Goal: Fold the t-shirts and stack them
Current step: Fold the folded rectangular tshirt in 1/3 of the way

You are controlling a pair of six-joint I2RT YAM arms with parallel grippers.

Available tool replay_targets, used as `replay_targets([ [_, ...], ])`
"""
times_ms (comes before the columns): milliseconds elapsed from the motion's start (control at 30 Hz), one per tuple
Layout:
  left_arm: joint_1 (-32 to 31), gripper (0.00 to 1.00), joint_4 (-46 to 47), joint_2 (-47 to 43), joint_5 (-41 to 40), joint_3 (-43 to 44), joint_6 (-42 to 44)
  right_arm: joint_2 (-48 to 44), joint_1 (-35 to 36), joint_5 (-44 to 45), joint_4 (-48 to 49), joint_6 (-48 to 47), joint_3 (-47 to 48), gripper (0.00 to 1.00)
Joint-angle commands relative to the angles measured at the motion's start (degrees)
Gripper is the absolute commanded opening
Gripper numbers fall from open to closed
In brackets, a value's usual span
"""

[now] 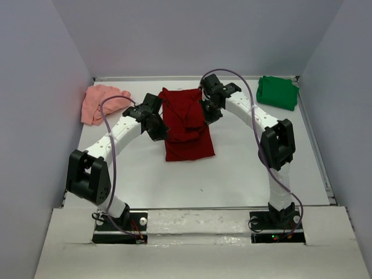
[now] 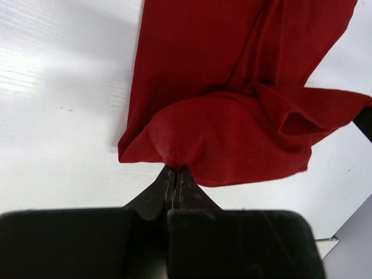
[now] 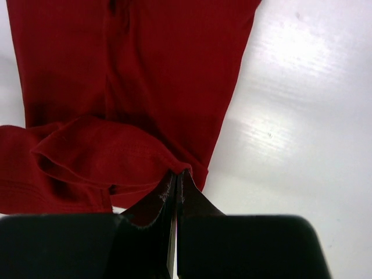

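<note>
The red shirt (image 1: 187, 131) is lying mid-way across the bench (image 1: 244, 174), its far part bunching. The left jaws are pinching shut on its left edge, the right jaws on its right. The pink shirt (image 1: 99, 103) and green shirt (image 1: 278, 93) are sitting in the far corners, well apart. From above, the arms are hiding both grips.

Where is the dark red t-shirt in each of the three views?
Top external: dark red t-shirt in the middle, left gripper and right gripper at its sides.
Left wrist: upper right, hem pinched by the left gripper.
Right wrist: upper left, hem pinched by the right gripper.
Shared landmark: the white table beneath it.
</note>
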Motion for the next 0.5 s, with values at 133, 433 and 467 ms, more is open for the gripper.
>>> replay_targets([
  [133, 2.2, 0.0, 1.6, 7.4, 2.7, 8.7, 3.9, 7.2, -1.9, -5.1, -2.4, -3.1, 12.3, 0.0],
  [433, 3.6, 0.0, 2.5, 11.8, 3.4, 10.8, 5.4, 9.6, -1.9, -6.2, -2.7, -3.5, 11.7, 0.0],
  [467, 3.8, 0.0, 2.7, 12.0, 3.6, 10.8, 5.8, 9.5, -2.4, -6.1, -2.7, -3.4, 11.5, 0.0],
])
